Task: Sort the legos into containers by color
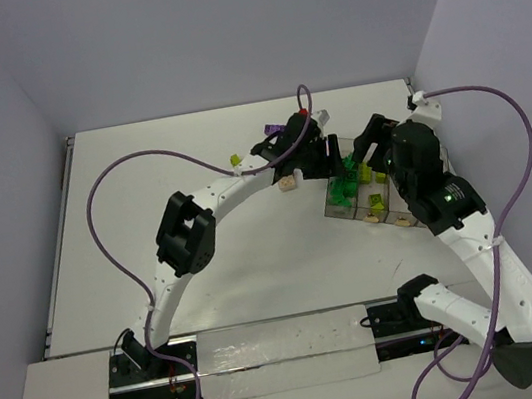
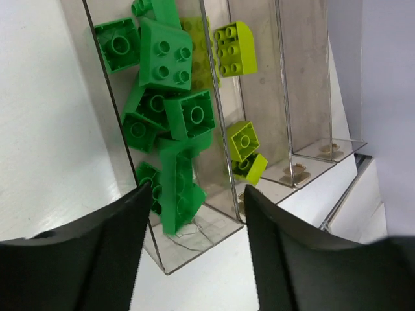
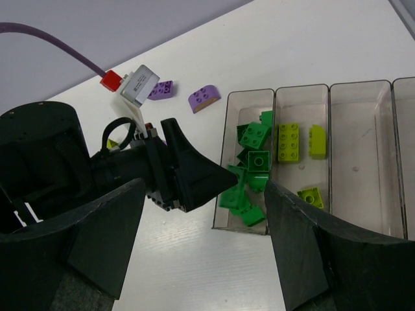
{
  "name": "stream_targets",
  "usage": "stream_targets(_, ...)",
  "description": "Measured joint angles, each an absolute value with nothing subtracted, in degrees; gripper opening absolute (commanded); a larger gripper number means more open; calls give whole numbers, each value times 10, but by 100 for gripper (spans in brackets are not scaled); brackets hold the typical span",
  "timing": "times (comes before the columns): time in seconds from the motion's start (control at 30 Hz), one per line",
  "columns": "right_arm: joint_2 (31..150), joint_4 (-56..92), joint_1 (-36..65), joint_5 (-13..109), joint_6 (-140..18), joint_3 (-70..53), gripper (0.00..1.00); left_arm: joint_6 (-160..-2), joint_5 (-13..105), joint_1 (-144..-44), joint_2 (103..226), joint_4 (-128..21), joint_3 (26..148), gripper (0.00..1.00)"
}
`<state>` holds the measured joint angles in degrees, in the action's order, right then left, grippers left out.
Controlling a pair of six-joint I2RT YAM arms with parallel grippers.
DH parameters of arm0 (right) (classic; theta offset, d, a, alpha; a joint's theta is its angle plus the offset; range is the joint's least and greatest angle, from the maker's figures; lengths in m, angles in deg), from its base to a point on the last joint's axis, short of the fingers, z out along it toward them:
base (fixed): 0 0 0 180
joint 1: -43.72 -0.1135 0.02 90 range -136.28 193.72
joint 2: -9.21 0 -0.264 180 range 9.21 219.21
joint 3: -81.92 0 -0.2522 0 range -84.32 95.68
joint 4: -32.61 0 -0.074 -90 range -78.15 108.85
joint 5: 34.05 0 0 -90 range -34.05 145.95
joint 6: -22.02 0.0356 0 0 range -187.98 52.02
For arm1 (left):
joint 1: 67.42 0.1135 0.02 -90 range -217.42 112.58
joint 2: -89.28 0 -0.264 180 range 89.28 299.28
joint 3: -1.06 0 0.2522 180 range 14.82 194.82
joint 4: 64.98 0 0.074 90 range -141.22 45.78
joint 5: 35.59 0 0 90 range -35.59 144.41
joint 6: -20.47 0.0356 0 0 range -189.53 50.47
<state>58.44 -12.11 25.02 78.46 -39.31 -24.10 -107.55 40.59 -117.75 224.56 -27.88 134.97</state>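
Sorting is well under way, by my reading: on the right half of the tabletop [image 1: 143, 189] the containers [image 3: 358, 155], four joined smoky-clear bins, hold a heap of dark green legos [image 3: 258, 160] in one end bin and a few yellow-green legos [image 3: 288, 141] in the next, the other two looking empty. Both the left claw [image 2: 196, 194] and the right claw [image 3: 204, 188] hang over them with fingers apart, gripping nothing. Left to do, farther out: a tan brick [image 1: 288, 185] beside the bins, a loose yellow-green brick [image 1: 235, 159], and two purple bricks [image 3: 203, 98] toward the far edge.
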Motion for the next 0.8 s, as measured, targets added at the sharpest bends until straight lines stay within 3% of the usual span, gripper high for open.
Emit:
stream_targets(0.13,588,-121,250,785,-393,-241,82,-1074,406,-1177,2246,-275,1350,84)
stream_targets(0.4,594,-125,250,790,-393,-237,82,-1053,423,-1169,2216,-248,1350,81)
stream_targets(0.57,623,-126,250,787,-393,-223,81,-1049,456,-1126,2098,-240,1223,78)
stream_targets(0.8,709,-118,229,766,-398,-177,82,-1072,535,-973,1884,-229,1006,79)
